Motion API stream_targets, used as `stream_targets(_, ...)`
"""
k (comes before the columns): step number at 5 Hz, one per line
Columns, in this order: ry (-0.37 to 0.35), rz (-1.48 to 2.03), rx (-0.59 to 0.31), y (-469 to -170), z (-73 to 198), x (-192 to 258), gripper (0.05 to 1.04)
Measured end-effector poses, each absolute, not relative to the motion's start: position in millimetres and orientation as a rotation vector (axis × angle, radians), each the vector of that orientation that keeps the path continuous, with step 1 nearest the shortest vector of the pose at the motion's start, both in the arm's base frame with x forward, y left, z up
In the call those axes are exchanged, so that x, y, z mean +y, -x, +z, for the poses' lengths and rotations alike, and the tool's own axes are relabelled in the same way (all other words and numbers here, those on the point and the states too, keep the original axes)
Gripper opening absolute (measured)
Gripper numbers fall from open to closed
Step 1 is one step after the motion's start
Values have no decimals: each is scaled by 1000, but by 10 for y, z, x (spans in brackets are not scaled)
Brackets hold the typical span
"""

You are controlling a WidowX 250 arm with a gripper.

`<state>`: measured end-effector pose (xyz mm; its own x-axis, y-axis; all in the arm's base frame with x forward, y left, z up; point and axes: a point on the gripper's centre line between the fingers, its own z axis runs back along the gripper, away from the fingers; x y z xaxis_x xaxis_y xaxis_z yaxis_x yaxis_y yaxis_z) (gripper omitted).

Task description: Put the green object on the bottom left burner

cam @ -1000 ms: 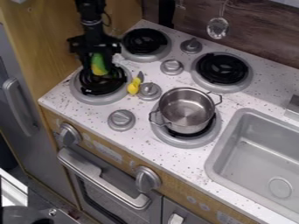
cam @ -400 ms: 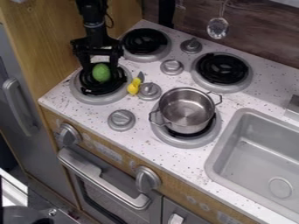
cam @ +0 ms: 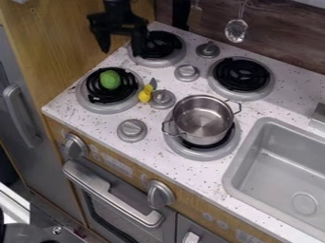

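Note:
My gripper [cam: 120,50] hangs open at the upper left, above and behind the left front burner, its two fingers spread apart with nothing between them. The round green object [cam: 109,79] rests on the black coil of the bottom left burner [cam: 109,108], a little behind the coil's centre. A visible gap separates the fingers from the green object.
A metal pot [cam: 203,119] stands on the right front burner. A small yellow-handled knife [cam: 145,93] lies beside a stove knob [cam: 163,98]. Two back burners [cam: 157,48] [cam: 241,74] lie behind, and a grey sink [cam: 279,166] is at the right.
The gripper has let go of the green object, opened, and moved up and back from it. The green object now sits on the burner by itself.

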<state>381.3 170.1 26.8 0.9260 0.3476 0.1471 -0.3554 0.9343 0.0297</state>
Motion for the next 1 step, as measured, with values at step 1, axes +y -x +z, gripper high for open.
stream_targets(1,-48,318,-106,-3752,179,1579,996)
